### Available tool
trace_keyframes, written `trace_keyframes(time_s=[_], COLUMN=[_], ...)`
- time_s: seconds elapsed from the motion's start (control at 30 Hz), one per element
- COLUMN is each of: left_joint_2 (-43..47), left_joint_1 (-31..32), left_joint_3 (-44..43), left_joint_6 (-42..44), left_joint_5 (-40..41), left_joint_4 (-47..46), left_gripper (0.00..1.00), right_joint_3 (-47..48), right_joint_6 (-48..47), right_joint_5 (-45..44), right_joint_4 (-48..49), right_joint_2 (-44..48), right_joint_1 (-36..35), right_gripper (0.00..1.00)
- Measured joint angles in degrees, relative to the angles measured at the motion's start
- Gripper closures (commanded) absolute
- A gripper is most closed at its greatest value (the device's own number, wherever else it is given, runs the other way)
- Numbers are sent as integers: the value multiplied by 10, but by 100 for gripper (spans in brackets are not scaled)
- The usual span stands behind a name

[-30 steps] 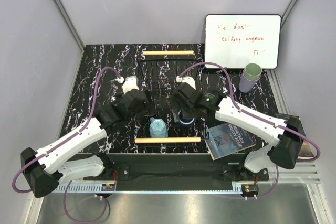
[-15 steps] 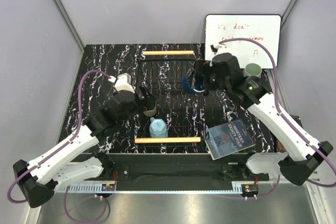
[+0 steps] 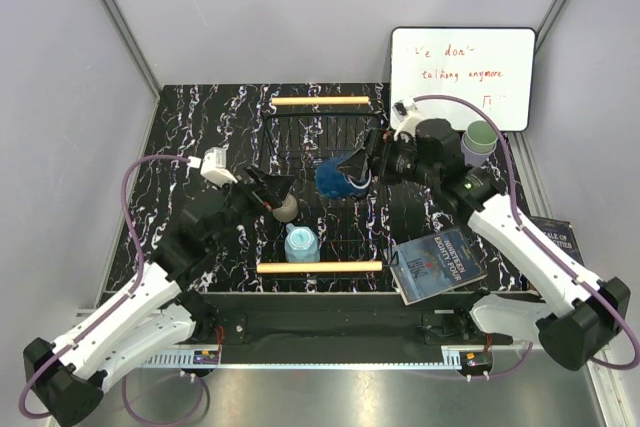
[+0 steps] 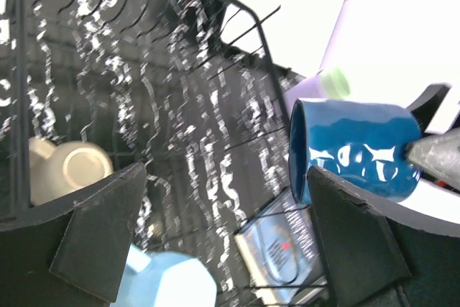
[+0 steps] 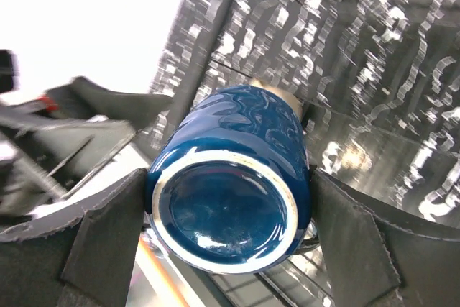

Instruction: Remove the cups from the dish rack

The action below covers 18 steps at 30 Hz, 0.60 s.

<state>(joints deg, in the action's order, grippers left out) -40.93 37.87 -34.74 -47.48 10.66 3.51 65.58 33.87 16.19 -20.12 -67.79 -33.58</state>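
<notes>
navy mug (image 3: pixel 333 178) held sideways in right jaws, spread wide round its body, above the dish rack (image 3: pixel 320 267) | left jaws fully open, empty, over beige mug (image 3: pixel 286 209) | risk: we reckon glazed mug cd slip, or clip left arm | black marbled tabletop (image 3: pixel 200 117), grey walls

In the right wrist view you see only a sliver of the beige mug (image 5: pixel 273 85) past the dark navy mug (image 5: pixel 228 177). From above, the left gripper (image 3: pixel 278 193) overlaps its far-left side. The bottom edge of the left wrist view cuts off the light blue mug (image 4: pixel 167 284). The right arm (image 3: pixel 505 225) covers part of the lavender tumbler (image 3: pixel 479 158) and of a dark book (image 3: pixel 557 234) at the right. The dish rack (image 4: pixel 215 70) wires are blurred.
</notes>
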Motion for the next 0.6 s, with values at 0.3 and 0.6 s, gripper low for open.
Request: trace_keyframes(time_s=[0.3,0.6], left_joint_2=[2,-46], left_joint_1=[-71,-85], left_joint_3=[75,70], left_joint_6=[-76,-92], left_joint_5=[-101,-221], left_joint_4=[-155,-247], left_gripper=[1,1], right_joint_3=[-196,-280], right_joint_6=[153,294], right_joint_5=[122,192], right_joint_4=[310,515], right_joint_2=[103,47], right_joint_1=[91,123], right_gripper=[100,100])
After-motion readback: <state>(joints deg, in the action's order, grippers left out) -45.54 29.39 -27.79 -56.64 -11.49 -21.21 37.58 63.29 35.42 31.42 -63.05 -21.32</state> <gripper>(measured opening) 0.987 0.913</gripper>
